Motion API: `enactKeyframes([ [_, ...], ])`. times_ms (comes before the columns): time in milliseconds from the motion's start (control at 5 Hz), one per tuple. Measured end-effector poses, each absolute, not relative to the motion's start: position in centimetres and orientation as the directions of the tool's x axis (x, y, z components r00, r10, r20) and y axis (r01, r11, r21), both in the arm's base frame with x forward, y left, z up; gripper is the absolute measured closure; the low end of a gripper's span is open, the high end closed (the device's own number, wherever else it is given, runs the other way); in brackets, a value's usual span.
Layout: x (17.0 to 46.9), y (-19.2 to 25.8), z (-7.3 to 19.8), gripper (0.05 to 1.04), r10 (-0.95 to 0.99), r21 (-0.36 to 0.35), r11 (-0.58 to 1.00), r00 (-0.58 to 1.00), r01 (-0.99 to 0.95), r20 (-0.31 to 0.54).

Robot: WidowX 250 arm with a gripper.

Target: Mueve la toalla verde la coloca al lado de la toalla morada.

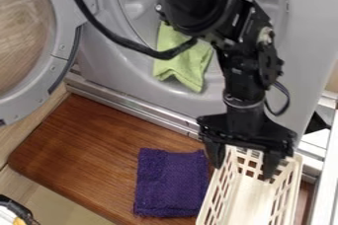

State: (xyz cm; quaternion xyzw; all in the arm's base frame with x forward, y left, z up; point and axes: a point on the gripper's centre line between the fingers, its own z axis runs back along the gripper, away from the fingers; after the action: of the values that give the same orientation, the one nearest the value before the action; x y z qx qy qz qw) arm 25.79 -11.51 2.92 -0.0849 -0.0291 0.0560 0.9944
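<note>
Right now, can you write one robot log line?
gripper: open, at basket | green towel: in washer doorway | purple towel: on brown board | towels: apart

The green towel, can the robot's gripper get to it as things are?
Probably, once it moves over from the basket: the green towel hangs with its lower part uncovered, though a cable crosses higher up.

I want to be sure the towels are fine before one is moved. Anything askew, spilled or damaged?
The green towel looks askew: it hangs crumpled at the grey machine's opening, while the purple towel lies flat. A black cable crosses in front of it, perhaps a snag risk. No spill or damage shows.
</note>
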Motion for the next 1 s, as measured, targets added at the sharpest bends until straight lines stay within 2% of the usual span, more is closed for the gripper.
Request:
enactKeyframes([
  [200, 25.6, -10.1, 4.6, 0.084, 0.137, -0.162, 0.980, 0.985, -0.118, 0.109],
  [400, 26.1, -7.6, 6.5, 0.084, 0.210, -0.191, 0.965, 0.964, -0.178, 0.165],
  [800, 29.7, -2.8, 9.8, 0.084, 0.320, -0.260, 0.931, 0.914, -0.256, 0.249],
  [1000, 31.6, -1.4, 9.6, 0.084, 0.338, -0.257, 0.927, 0.905, -0.273, 0.257],
])
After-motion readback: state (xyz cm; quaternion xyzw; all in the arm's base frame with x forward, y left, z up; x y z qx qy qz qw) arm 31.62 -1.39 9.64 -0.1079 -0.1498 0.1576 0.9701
